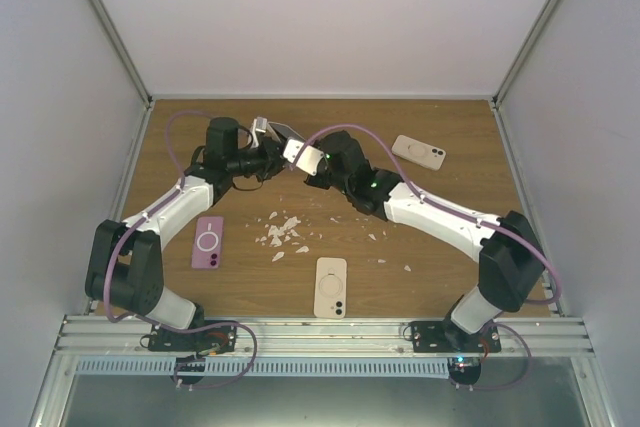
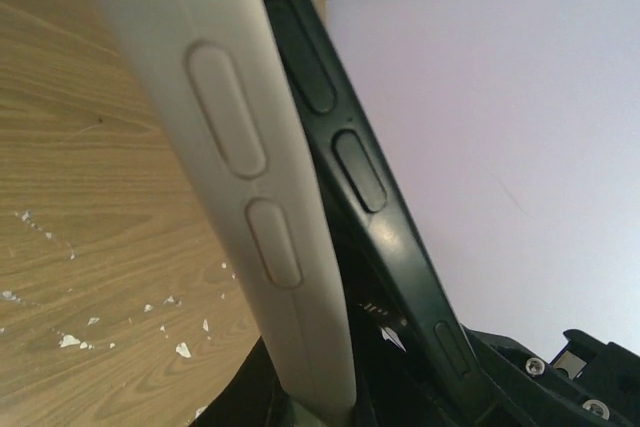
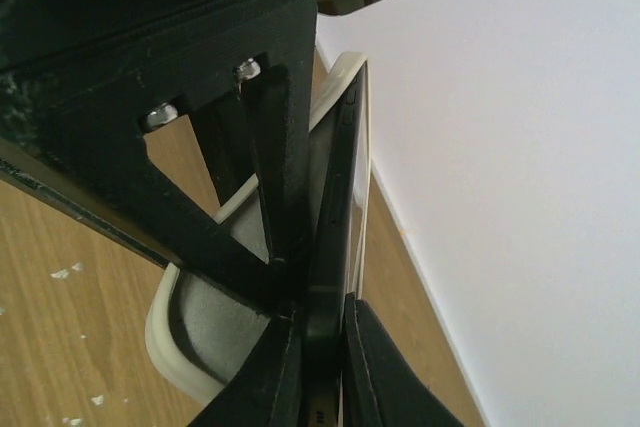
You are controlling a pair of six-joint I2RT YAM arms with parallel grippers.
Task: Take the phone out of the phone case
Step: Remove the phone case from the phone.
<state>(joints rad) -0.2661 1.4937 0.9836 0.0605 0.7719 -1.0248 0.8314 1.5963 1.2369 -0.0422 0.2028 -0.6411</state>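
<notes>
Up over the back middle of the table (image 1: 440, 227), the left gripper (image 1: 274, 152) is clamped on the wall of the cream phone case (image 2: 240, 197), the black phone (image 2: 370, 207) sits peeled partway out of it, and the right gripper (image 3: 320, 387) is pinching the phone's edge tight.

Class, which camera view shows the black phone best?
The left wrist view: the phone and case edges fill the frame, buttons clear, with a gap between them. The right wrist view shows the phone edge-on and partly hidden; the top view shows it tiny.
</notes>
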